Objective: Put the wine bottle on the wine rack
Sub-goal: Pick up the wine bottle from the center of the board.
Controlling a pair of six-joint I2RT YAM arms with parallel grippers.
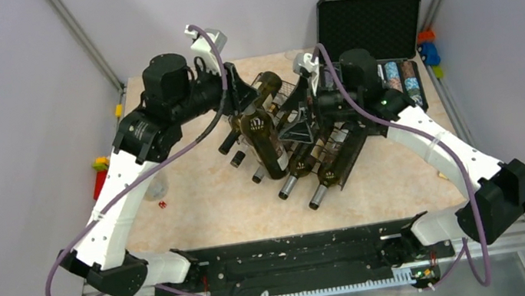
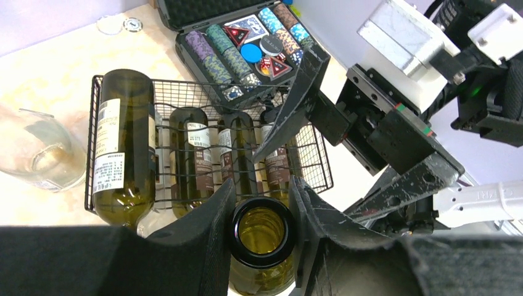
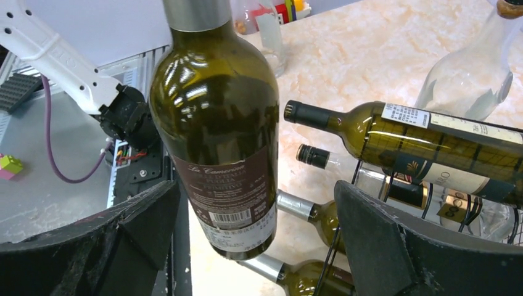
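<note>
Presently the carrying step is in hand. The left gripper (image 2: 260,206) is clenched on the neck of the wine bottle (image 3: 216,123), just below its mouth, and seems to hold it clear of the table (image 1: 204,195). In the top view the bottle hangs tilted at about 9 o'clock of the wine rack (image 2: 185,92), close against it but not in a cradle. The right gripper (image 3: 256,197) stands released, its fingers (image 3: 382,246) spread either side of the bottle's body without touching it. Other bottles already lie in the rack, one of them on the upper row. Next, I judge, the right fingers should close on the body to steady it. The bottle then needs laying flat and lowering into a free upper cradle.
</note>
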